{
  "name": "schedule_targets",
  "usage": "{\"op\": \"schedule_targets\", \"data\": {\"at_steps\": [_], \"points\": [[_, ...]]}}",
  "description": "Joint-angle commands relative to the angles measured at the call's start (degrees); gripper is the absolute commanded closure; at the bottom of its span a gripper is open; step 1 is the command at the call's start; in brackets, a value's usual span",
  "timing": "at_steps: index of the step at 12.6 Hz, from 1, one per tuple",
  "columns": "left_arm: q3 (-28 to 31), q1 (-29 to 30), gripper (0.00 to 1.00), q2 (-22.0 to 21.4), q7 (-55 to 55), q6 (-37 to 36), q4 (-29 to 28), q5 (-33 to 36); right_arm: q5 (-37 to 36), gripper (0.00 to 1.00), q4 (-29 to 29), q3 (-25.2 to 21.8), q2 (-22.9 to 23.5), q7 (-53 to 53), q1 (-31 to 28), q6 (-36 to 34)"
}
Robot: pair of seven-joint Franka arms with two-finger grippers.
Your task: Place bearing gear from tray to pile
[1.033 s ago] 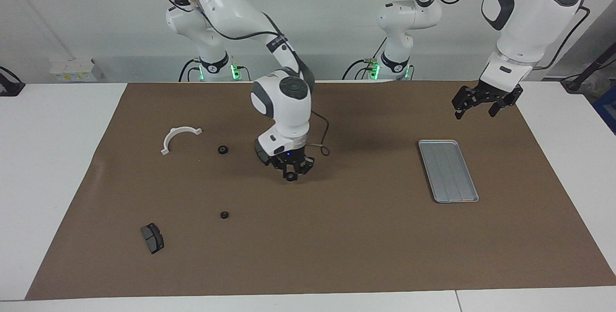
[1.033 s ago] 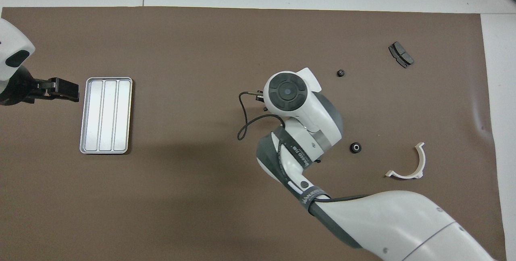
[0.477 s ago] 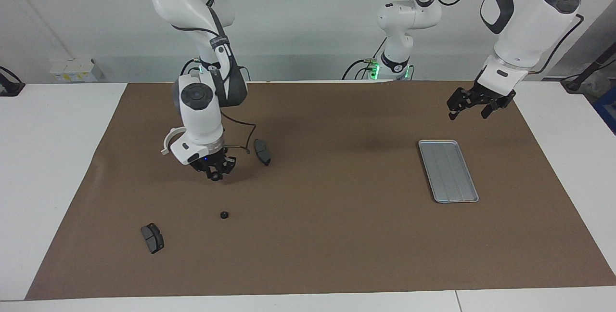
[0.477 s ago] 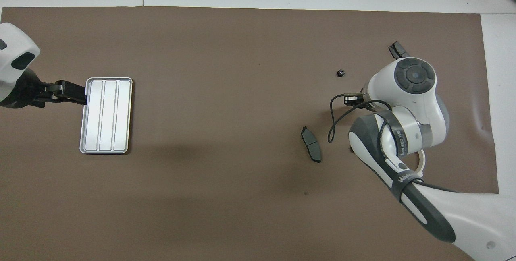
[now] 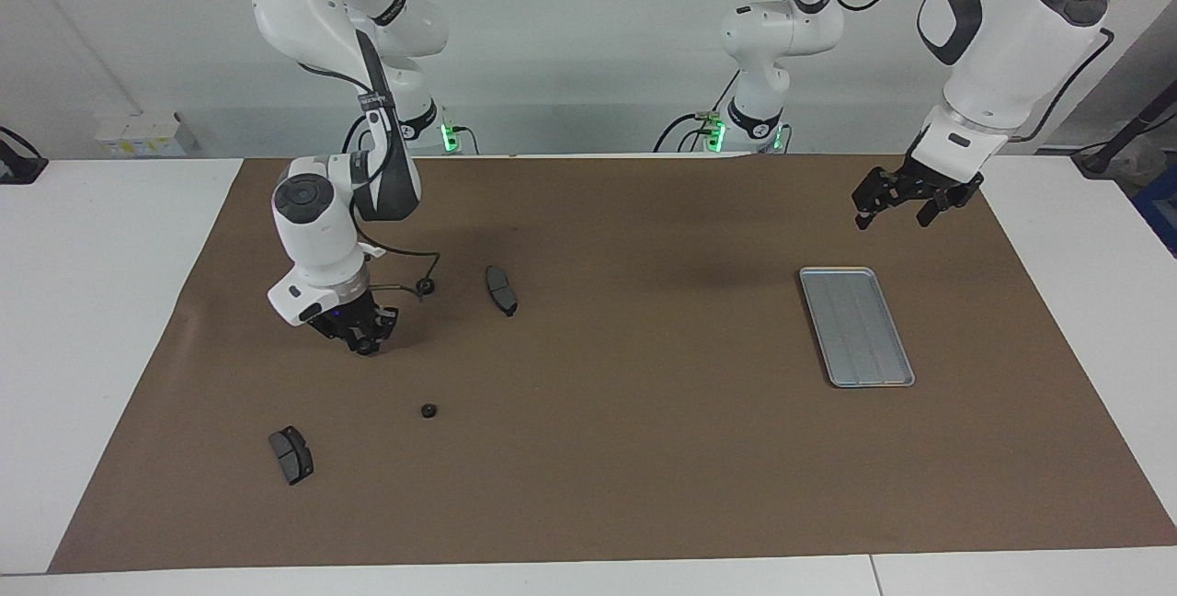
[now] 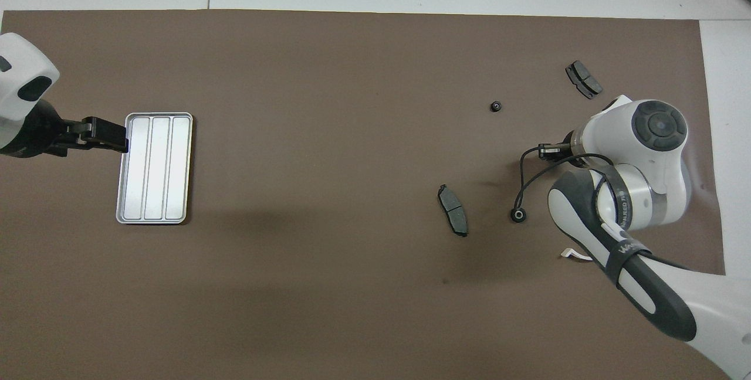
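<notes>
The right gripper [image 5: 366, 345] hangs low over the brown mat [image 5: 644, 449] at the right arm's end of the table, fingers pinched on a small dark bearing gear [image 5: 367, 349] that sits right between the tips. Whether the gear touches the mat, I can't tell. In the overhead view the arm's wrist covers that gripper and the held gear.

Taking that held gear as the landmark: another bearing gear [image 5: 425, 285] lies on the mat nearer to the robots, with a dark brake pad [image 5: 501, 290] past it toward the left arm's end. A third bearing gear [image 5: 428, 410] lies farther from the robots, and a second brake pad [image 5: 291, 454] farther still. Only a tip of the white bracket [image 6: 574, 255] peeks out from under the arm.

The tray [image 5: 856, 326] is well apart, toward the left arm's end, grooves bare. The left gripper [image 5: 896, 206] waits in the air over the mat near the tray, jaws spread wide, holding nothing.
</notes>
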Motion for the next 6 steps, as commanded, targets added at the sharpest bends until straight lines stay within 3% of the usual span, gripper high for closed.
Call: {"op": "schedule_targets", "data": {"at_steps": [1, 6], "points": [[0.45, -0.65, 0.00, -1.20, -0.50, 0.70, -1.50, -0.65, 1.26, 0.74, -1.73, 0.95, -1.61, -2.13, -2.24, 0.98], [0.45, -0.65, 0.00, -1.20, -0.58, 0.88, -1.50, -0.65, 1.26, 0.72, -1.64, 0.86, -1.44, -1.95, -4.26, 2.57]]}}
